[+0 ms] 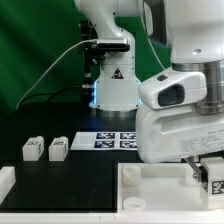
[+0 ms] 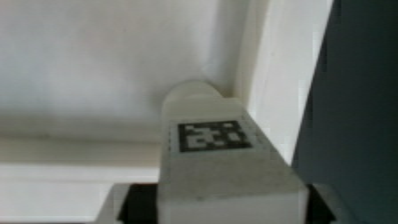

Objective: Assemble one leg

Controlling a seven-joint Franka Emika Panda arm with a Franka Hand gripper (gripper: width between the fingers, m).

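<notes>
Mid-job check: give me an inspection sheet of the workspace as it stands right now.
Surface: black table, white tabletop at the exterior view's lower right.
Job's things: held leg over the tabletop, near its raised rim; two spare legs at the exterior view's left.
Clutter: white block at the left edge; marker board lies flat.
Grippers: gripper shut on held leg.
Cables: white cable behind the base.
Surroundings: green backdrop.
</notes>
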